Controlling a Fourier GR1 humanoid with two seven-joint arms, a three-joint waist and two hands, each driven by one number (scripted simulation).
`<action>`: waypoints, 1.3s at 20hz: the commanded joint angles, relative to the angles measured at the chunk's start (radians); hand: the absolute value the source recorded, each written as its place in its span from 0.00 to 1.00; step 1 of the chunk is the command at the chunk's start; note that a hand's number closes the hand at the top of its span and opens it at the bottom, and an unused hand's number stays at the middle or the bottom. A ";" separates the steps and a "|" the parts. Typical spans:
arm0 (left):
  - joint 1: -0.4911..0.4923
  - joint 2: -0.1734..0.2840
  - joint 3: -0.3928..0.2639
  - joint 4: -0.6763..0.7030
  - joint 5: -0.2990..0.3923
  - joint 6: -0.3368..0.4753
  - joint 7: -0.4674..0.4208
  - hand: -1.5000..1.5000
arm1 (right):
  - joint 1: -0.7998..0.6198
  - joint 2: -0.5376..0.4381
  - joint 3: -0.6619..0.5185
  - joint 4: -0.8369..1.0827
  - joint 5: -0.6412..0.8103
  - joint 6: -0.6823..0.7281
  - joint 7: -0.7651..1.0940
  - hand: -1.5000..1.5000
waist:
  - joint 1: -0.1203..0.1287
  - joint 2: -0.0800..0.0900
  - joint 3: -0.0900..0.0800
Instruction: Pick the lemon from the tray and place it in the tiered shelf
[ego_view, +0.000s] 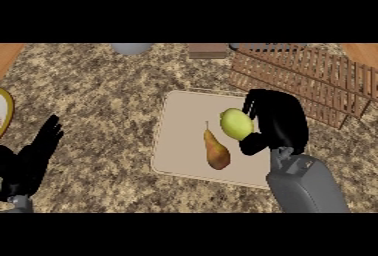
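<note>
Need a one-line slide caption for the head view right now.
Right hand curled round the lemon over the tray, pear beside it; left hand open at left.

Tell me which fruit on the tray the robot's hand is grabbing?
The lemon. It is round and yellow-green, and the right hand curls its fingers round it. The brown pear lies beside it on the tray, untouched.

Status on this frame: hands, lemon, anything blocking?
Right hand curled round yellow-green lemon over beige tray. Left hand open, resting. Brown pear alongside.
</note>
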 joint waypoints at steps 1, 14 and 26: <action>-0.006 0.021 0.033 0.035 0.016 -0.030 -0.030 0.50 | -0.051 0.032 -0.057 -0.134 -0.026 0.087 0.095 1.00 | 0.000 0.001 0.000; 0.041 0.025 0.033 -0.063 0.028 -0.046 0.036 0.50 | -0.264 0.055 -0.254 -0.597 -0.258 0.284 0.440 1.00 | 0.001 -0.004 0.001; 0.011 0.010 0.035 -0.022 0.012 -0.034 0.005 0.50 | -0.577 -0.118 -0.405 -0.373 -0.189 0.401 0.406 1.00 | -0.006 -0.005 -0.001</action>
